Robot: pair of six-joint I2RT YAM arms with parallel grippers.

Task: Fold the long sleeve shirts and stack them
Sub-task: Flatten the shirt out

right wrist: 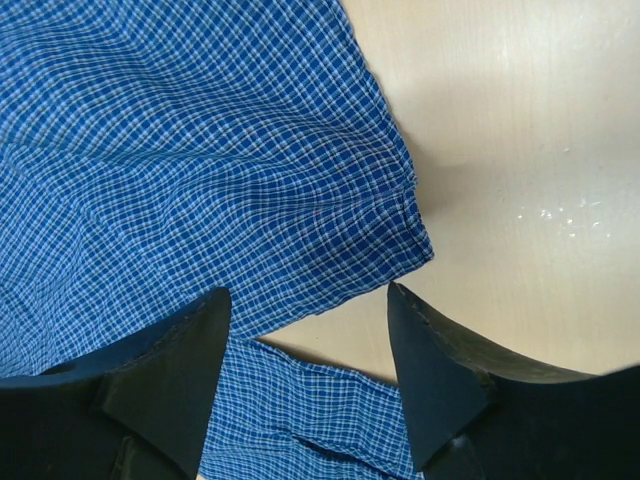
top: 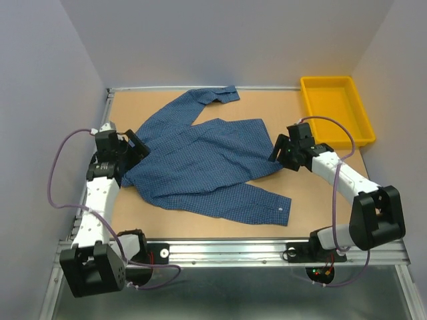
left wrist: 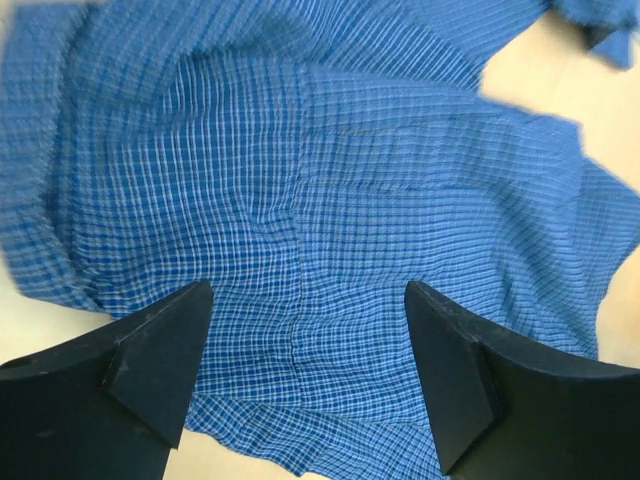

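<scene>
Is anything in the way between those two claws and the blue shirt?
Nothing visible. The left gripper and right gripper both hang open at opposite edges of the blue shirt, only cloth and table beneath them. The yellow bin sits apart at the far right corner.

yellow tray at far right, tan table

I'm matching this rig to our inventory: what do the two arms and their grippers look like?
The left arm and right arm have white links between black joint housings and black bases. A lilac cable loops along each. The left gripper and right gripper each have two black, wedge-shaped fingers.
</scene>
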